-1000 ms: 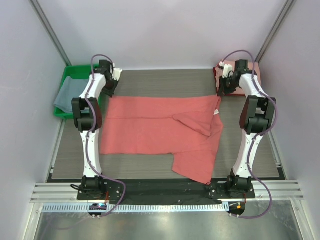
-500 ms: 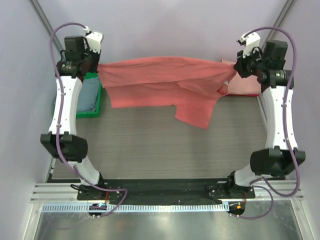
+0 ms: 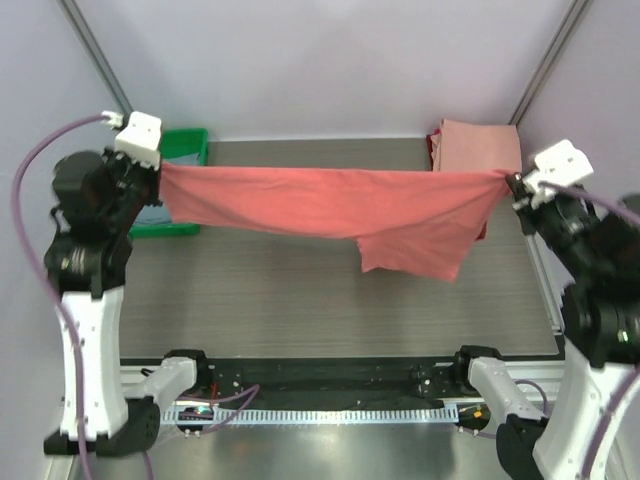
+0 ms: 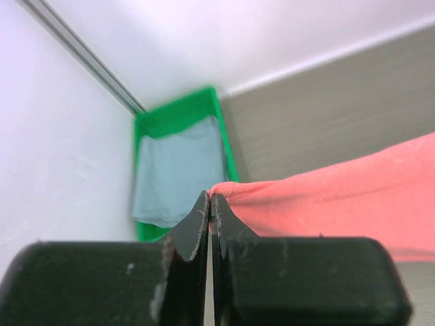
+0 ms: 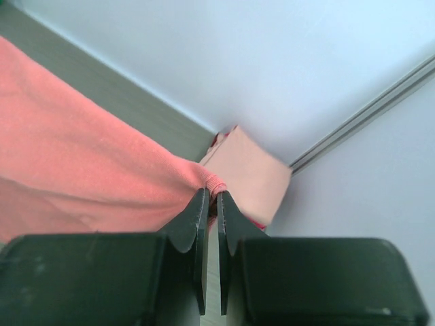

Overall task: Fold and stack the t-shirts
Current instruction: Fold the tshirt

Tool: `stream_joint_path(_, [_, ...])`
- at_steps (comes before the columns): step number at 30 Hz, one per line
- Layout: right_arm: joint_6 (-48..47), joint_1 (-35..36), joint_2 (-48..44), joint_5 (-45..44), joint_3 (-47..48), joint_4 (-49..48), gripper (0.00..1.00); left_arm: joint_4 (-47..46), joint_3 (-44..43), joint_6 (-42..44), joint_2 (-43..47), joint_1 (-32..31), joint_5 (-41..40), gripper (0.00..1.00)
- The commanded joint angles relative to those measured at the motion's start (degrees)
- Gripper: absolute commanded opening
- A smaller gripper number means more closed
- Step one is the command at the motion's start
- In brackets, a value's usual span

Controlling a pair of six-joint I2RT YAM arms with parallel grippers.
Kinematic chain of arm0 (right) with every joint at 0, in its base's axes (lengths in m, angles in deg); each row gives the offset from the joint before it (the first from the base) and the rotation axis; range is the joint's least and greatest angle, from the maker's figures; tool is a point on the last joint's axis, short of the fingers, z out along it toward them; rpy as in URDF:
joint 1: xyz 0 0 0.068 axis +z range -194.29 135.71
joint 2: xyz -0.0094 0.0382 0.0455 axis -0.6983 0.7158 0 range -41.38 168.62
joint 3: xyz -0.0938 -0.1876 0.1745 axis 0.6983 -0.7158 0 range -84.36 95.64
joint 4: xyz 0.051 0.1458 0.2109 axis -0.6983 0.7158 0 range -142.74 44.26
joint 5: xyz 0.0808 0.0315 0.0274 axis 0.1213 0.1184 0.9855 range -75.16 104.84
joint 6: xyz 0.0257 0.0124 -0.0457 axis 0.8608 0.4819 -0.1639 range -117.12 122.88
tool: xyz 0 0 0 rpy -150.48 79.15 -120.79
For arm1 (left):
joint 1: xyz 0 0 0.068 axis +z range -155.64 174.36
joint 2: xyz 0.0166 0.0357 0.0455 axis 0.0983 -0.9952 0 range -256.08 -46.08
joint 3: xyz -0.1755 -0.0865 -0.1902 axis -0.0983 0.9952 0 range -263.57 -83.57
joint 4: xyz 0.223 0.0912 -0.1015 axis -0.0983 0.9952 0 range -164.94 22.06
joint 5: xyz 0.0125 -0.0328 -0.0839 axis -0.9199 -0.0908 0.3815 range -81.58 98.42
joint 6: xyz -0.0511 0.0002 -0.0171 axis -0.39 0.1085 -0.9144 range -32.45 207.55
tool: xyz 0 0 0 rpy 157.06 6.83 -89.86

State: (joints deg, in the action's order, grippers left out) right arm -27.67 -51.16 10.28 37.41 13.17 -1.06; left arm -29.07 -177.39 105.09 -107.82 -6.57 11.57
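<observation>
left pincer (image 4: 211,204) pinched shut on one end of the coral-red t-shirt (image 3: 340,205), right pincer (image 5: 211,200) clamped on the other; the shirt hangs taut above the counter's (image 3: 300,310) middle, a flap drooping. a second ago it lay flat. pale pink t-shirt (image 3: 480,145) at the far right corner, grey-blue t-shirt (image 4: 173,170) in the green tray (image 3: 190,140) far left; pale walls (image 3: 330,70).

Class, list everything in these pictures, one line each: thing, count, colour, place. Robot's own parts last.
table: one, grey, centre.
coral-red t-shirt: one, coral red, stretched in the air above it.
pale pink t-shirt: one, pale pink, folded, far right corner.
green tray: one, green, far left corner.
grey-blue t-shirt: one, grey-blue, in the tray.
left gripper: one, black, shut on the coral-red t-shirt's left end.
right gripper: one, black, shut on its right end.
</observation>
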Motion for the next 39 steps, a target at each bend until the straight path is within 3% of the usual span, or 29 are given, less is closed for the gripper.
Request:
stream_joint_path(1, [-0.8,-0.2,-3.5,0.1,5.5,3.4,0.01,-6.1,0.1,1.6,7.1,0.6,-0.3,0.00])
stream_joint_path(5, [0.0,-0.2,-2.2,0.5,10.1,5.7,0.01,-5.3,-1.0,2.3,6.4,0.6,0.5,0.00])
stream_joint_path(9, [-0.4,-0.2,0.5,1.1,6.5,4.0,0.01,-5.4,1.3,4.3,1.6,0.6,3.1,0.00])
stream_joint_path(19, [-1.4,-0.2,12.7,6.3,-17.1,-7.5,0.01,-11.6,20.8,7.2,-10.0,0.6,7.6,0.03])
stream_joint_path(23, [-1.6,1.2,22.5,5.1,-22.5,-13.6,0.01,-18.3,25.7,4.4,-21.7,0.4,7.7,0.03])
stream_joint_path(26, [-1.4,1.4,32.6,3.3,-22.7,-18.4,0.01,-20.8,22.6,2.8,-33.4,0.4,6.1,0.02])
stream_joint_path(30, [-0.6,1.4,47.5,0.6,-16.7,-21.6,0.01,-19.9,11.2,1.4,-47.5,0.4,3.2,0.01])
stream_joint_path(39, [0.1,1.4,69.4,-4.5,3.3,-24.4,0.01,-17.8,-8.0,0.3,-63.2,0.7,-0.2,0.00])
